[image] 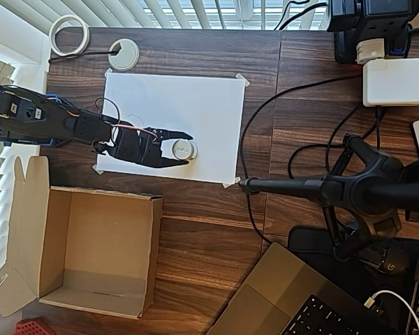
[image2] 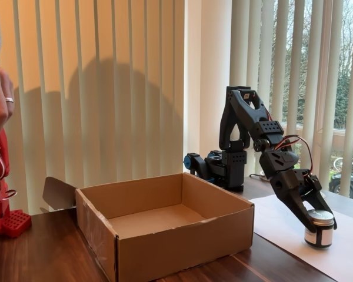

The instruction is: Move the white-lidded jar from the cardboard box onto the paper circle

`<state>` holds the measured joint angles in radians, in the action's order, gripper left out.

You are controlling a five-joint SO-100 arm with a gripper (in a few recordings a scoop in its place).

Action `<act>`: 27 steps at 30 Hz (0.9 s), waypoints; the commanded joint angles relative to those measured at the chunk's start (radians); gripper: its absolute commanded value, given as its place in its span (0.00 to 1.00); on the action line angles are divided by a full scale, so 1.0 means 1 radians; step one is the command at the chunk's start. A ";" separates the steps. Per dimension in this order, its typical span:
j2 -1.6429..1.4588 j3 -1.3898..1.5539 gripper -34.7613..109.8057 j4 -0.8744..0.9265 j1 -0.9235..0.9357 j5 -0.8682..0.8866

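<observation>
A: Nearest you in the fixed view is the cardboard box (image2: 165,226), flaps out, interior bare. Confirm on your side?

B: Confirmed. In the overhead view the cardboard box (image: 91,251) sits at lower left on the dark wood table (image: 195,230), one long flap folded out toward the left edge.

A: Next back, the white-lidded jar (image2: 319,229). It stands upright on the white paper sheet (image2: 282,229), right of the box and well apart from it.

B: Overhead agrees: white-lidded jar (image: 182,149) is on the paper sheet (image: 188,112), near its lower edge. You have the gripper (image: 184,148) around it, one finger on each side of the lid.

A: Gripper (image2: 319,223) angles down onto the jar from the left in the fixed view. The fingers look close against the jar's sides, in contact with it.

B: The paper circle?

A: Faint pencil arc (image: 129,118) shows on the sheet above the arm in the overhead view. Too thin to say which circle it is, and any outline under the jar is hidden.

B: Farther back: black arm base (image2: 220,167) by the vertical blinds (image2: 106,88). White tape roll (image: 69,35) and white grommet (image: 123,54) beyond the sheet's far edge.
</observation>
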<state>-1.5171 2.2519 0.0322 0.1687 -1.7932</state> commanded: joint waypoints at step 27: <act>-0.057 0.034 0.52 -0.064 0.006 -0.006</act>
<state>-1.5171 2.2856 0.0199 0.1657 -1.7994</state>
